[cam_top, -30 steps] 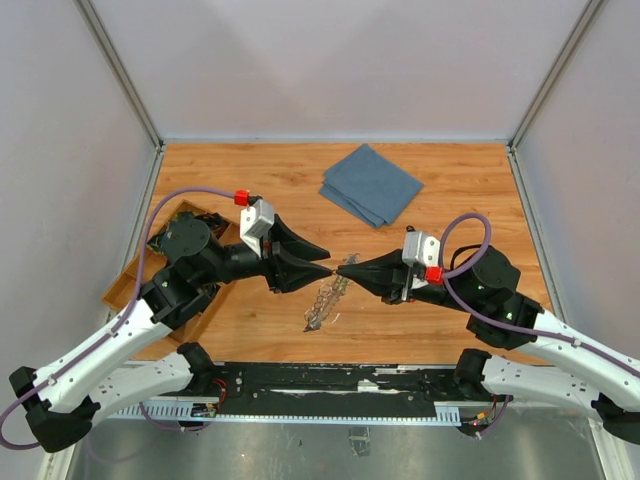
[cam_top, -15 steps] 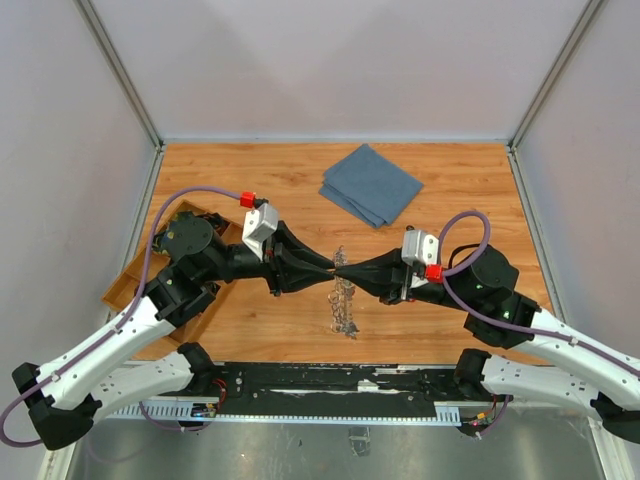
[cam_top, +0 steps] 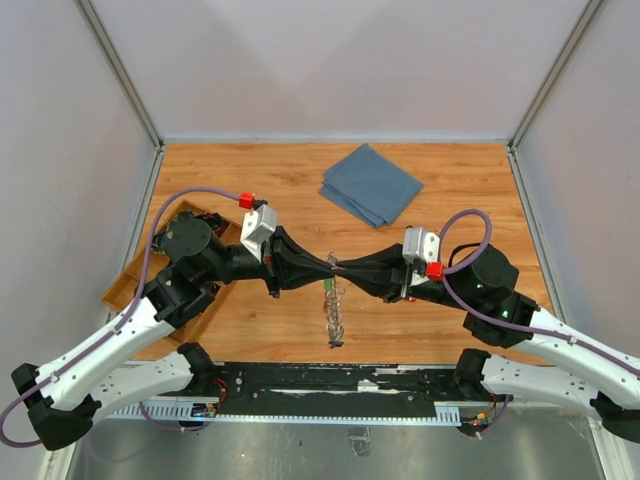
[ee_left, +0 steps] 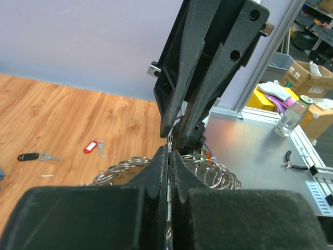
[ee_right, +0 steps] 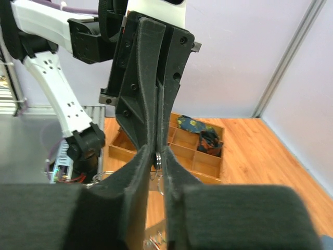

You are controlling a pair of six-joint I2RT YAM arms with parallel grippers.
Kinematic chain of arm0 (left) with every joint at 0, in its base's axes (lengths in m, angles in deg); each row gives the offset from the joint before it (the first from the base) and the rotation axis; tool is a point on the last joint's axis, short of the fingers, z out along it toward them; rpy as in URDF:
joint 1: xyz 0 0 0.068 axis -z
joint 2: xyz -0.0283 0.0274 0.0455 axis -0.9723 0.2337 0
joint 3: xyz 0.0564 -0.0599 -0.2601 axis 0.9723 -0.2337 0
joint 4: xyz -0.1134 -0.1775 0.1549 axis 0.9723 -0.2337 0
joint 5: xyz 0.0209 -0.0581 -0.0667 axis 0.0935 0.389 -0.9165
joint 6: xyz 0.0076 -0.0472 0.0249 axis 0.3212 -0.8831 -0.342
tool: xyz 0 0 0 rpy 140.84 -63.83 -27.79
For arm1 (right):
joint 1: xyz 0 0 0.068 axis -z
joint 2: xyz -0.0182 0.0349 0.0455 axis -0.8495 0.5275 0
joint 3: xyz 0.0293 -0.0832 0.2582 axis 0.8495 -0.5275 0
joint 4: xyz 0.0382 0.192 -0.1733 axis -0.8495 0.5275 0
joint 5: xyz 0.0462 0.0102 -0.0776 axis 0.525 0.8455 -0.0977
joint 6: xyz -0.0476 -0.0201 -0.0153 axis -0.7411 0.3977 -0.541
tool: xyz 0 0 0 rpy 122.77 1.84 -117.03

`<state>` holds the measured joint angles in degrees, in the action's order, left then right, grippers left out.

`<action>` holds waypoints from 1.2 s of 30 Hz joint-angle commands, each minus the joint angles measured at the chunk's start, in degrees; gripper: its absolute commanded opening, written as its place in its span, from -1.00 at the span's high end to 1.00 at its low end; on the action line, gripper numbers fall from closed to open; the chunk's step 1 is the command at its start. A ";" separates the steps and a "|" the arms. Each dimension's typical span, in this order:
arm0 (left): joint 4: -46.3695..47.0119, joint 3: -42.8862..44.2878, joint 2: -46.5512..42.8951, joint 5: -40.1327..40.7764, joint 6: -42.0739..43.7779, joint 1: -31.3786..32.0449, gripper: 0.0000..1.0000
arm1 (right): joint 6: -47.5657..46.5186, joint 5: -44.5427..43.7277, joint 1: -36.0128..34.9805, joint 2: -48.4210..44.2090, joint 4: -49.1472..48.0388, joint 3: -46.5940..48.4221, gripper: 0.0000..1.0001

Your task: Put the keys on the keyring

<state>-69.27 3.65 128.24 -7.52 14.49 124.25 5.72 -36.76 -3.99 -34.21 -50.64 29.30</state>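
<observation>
The keyring (cam_top: pixel 333 312) is a jagged silvery bunch of linked rings, hanging over the wood just below where both grippers meet tip to tip. A small green piece shows near its top. My left gripper (cam_top: pixel 327 263) (ee_left: pixel 170 151) is shut on a thin ring edge, and loops of the keyring (ee_left: pixel 217 175) bulge out on both sides of its fingers. My right gripper (cam_top: pixel 340 267) (ee_right: pixel 158 156) faces it, pads starting to open around a ring of the same keyring (ee_right: pixel 157 157). Two keys lie on the table in the left wrist view, one red-tagged (ee_left: pixel 92 147) and one black-headed (ee_left: pixel 31 155).
A folded blue cloth (cam_top: pixel 372 185) lies at the back of the table. A wooden divider tray (cam_top: pixel 128 290) (ee_right: pixel 193 147) sits under the left arm at the left edge and holds dark bundles. Grey walls close in the left, right and back.
My left gripper has shut on the keyring. The hanging keyring swung from a slant to nearly straight down.
</observation>
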 commanded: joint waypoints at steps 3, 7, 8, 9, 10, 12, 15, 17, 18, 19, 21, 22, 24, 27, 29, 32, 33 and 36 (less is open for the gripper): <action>2.44 0.14 -3.45 3.13 -0.42 0.40 0.99 | -1.18 -0.91 0.00 -3.75 0.47 2.62 0.42; 6.47 -1.47 -5.65 3.54 -2.86 0.43 0.99 | 0.40 -1.13 0.01 -5.32 1.40 2.17 0.31; 7.65 -2.01 -6.03 3.41 -3.51 0.42 0.99 | 1.08 -0.82 0.01 -5.46 1.16 1.98 0.29; 8.83 -2.39 -6.32 3.24 -4.12 0.42 0.99 | 1.84 -0.50 0.01 -5.55 0.70 1.76 0.26; 9.88 -2.70 -6.59 2.89 -4.69 0.40 0.99 | 2.62 -0.10 0.01 -5.58 -0.02 1.51 0.24; 11.92 -3.11 -6.91 1.77 -5.77 0.43 0.99 | 4.02 0.88 0.01 -5.62 -2.05 0.73 0.21; 13.82 -3.31 -7.28 0.39 -6.86 0.42 0.99 | 5.89 1.56 0.01 -4.98 -4.85 0.16 0.18; 14.92 -3.47 -7.56 -0.29 -7.36 0.42 0.99 | 6.26 2.82 0.01 -4.04 -5.00 1.08 0.19; 15.51 -3.56 -7.74 -0.48 -7.57 0.44 0.99 | 6.22 4.10 0.01 -3.52 -5.07 1.50 0.21; 16.07 -3.70 -7.93 -0.67 -7.79 0.41 0.99 | 6.28 5.17 0.01 -3.07 -5.37 1.73 0.23; 17.14 -3.80 -8.08 -1.07 -8.18 0.42 0.99 | 6.30 7.05 0.01 -2.26 -6.58 1.85 0.30; 17.42 -3.84 -8.13 -1.20 -8.24 0.40 0.99 | 6.30 7.81 0.01 -1.89 -6.98 1.97 0.34; 17.76 -3.70 -7.94 -1.53 -8.24 0.40 0.99 | 6.38 9.13 0.01 -1.23 -7.42 2.39 0.37; 17.79 -3.34 -7.53 -2.13 -8.00 0.41 0.99 | 6.56 9.90 -0.08 -0.46 -8.02 2.73 0.39; 17.54 -3.08 -7.24 -2.34 -7.84 0.47 0.99 | 6.63 9.76 -0.08 -0.12 -8.68 2.73 0.42; 17.51 -3.14 -7.03 -2.53 -7.72 0.40 0.99 | 6.86 9.65 -0.08 0.17 -9.66 2.89 0.46; 17.51 -3.14 -7.03 -2.61 -7.76 0.44 0.99 | 7.02 9.63 -0.08 0.21 -10.01 2.83 0.47; 17.51 -3.23 -7.00 -2.54 -7.63 0.47 0.99 | 7.43 9.51 -0.08 0.39 -10.77 2.76 0.50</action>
<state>-55.55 -0.11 121.62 -9.58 6.97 124.30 11.91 -28.30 -3.99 -33.62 -57.13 30.18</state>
